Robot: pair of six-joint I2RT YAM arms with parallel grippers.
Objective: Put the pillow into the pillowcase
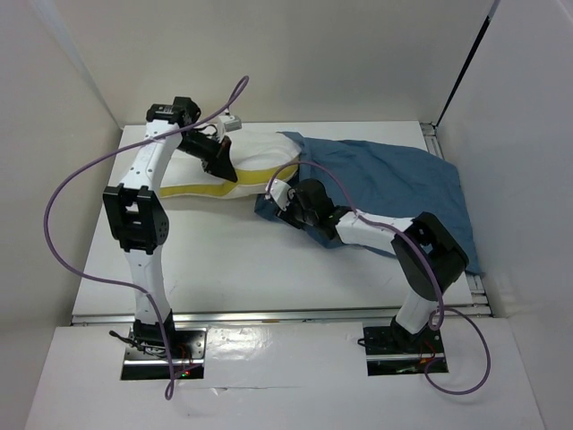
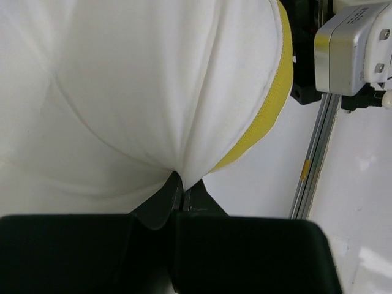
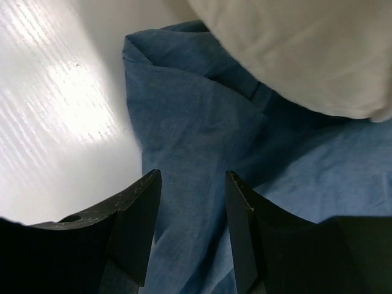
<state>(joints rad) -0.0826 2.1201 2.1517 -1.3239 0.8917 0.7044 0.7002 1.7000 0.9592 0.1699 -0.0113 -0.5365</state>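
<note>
The left gripper (image 2: 177,184) is pressed together on a pinch of the white pillow (image 2: 153,79), low in the centre of its wrist view, with the pillow's yellow band (image 2: 269,116) curving down the right side. The right gripper (image 3: 193,184) has its jaws spread just above the wrinkled blue pillowcase (image 3: 184,122), near the cloth's left edge beside the bare white table (image 3: 61,110). From above, the pillow lies at upper left, its right end overlapping the pillowcase, which spreads to the right.
</note>
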